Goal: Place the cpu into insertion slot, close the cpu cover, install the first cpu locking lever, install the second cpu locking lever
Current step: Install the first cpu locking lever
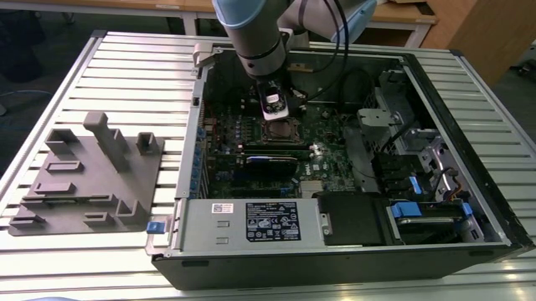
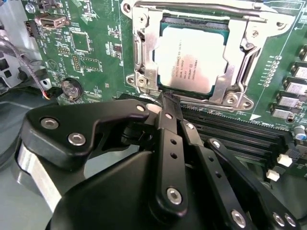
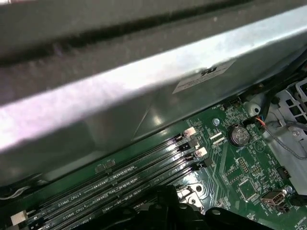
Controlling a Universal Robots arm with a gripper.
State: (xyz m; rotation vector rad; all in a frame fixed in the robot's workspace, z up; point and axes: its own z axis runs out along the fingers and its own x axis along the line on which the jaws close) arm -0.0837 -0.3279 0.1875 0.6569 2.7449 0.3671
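Note:
In the second wrist view the cpu (image 2: 192,56) lies flat in the insertion slot (image 2: 137,80), its silver top showing through the window of the cpu cover (image 2: 236,52). The cover lies down flat over it. A thin metal lever rod (image 2: 192,6) runs along the cover's far edge. My gripper (image 2: 168,98) is shut, with nothing visible between its black fingers (image 2: 169,124). The tips sit at the near edge of the cover. In the exterior view the gripper (image 1: 272,113) hangs just above the insertion slot (image 1: 278,130) inside the open computer case.
Memory slots (image 3: 134,177) run beside the socket, with a coin battery (image 3: 238,135) further along the green board. The power supply box (image 1: 251,219) and drive bays (image 1: 418,207) fill the case's near side. A grey fixture tray (image 1: 84,175) lies on the table at the exterior view's left.

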